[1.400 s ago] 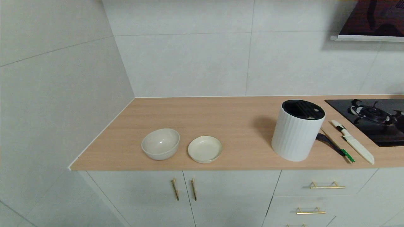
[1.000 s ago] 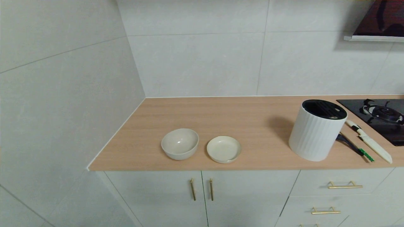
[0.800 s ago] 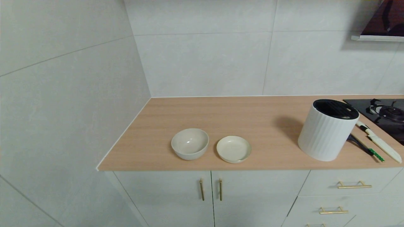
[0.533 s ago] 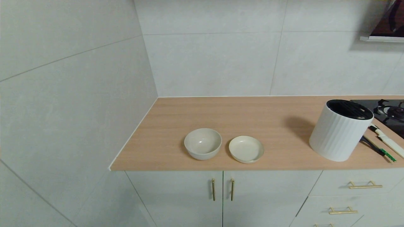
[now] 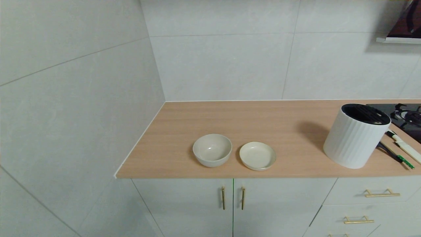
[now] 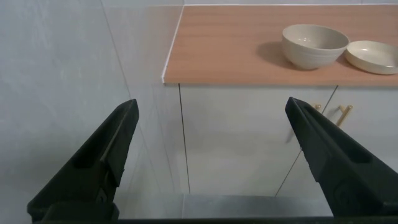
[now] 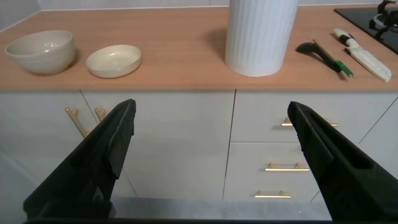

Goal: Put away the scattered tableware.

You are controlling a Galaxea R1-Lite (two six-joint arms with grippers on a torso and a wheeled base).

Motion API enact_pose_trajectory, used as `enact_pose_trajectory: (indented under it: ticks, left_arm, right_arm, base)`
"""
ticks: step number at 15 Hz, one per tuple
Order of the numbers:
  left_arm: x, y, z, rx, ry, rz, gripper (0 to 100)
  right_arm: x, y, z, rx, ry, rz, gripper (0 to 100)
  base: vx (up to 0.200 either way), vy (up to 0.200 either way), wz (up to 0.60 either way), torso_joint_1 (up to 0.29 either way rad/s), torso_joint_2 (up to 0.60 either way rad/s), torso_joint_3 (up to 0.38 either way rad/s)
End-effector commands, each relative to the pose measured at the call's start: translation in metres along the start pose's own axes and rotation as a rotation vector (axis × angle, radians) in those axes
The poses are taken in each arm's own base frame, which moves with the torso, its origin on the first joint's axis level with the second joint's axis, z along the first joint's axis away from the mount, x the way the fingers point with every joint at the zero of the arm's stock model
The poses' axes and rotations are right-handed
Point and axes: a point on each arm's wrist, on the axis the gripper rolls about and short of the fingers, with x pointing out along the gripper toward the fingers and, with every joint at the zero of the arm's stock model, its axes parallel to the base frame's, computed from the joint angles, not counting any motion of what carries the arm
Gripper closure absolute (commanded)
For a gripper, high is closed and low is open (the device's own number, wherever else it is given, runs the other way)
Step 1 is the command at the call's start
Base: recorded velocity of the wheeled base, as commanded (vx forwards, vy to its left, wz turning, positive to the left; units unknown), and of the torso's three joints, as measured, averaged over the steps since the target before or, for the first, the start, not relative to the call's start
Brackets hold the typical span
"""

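A tiled kitchen corner holds a wooden tabletop (image 5: 250, 118). Near its front edge sit a bowl (image 5: 212, 149) and, just beside it, a shallow dish (image 5: 257, 155). Toward the right end stands a ribbed white holder (image 5: 357, 141), with a knife (image 5: 406, 147) lying past it. The left pincer (image 6: 211, 102) and right pincer (image 7: 211, 104) both gape wide, in front of the cupboards.

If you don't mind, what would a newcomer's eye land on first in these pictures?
The white ribbed holder with its black slotted top stands out at the right of the wooden countertop. Near the front edge, a cream bowl and a shallow dish sit side by side, close but apart.
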Motion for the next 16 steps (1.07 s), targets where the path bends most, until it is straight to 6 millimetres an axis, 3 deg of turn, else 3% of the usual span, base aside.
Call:
enact_pose_trajectory:
  ticks: [1, 7, 16]
  left_arm:
    - [0.0001, 0.0, 0.0001, 0.0, 0.001, 0.0, 0]
    - [0.0001, 0.0, 0.0001, 0.0, 0.001, 0.0, 0]
    - [0.0001, 0.0, 0.0001, 0.0, 0.001, 0.0, 0]
  right_arm:
    - [0.0001, 0.0, 0.0, 0.0, 0.001, 0.0, 0]
    - [0.0001, 0.0, 0.0, 0.0, 0.001, 0.0, 0]
    - [0.0001, 0.0, 0.0, 0.0, 0.001, 0.0, 0]
  base:
    - [0.0, 0.0, 0.0, 0.0, 0.0, 0.0]
    - [0.0, 0.0, 0.0, -0.058, 0.12, 0.067]
    - [0.0, 0.0, 0.0, -0.229, 0.5, 0.267]
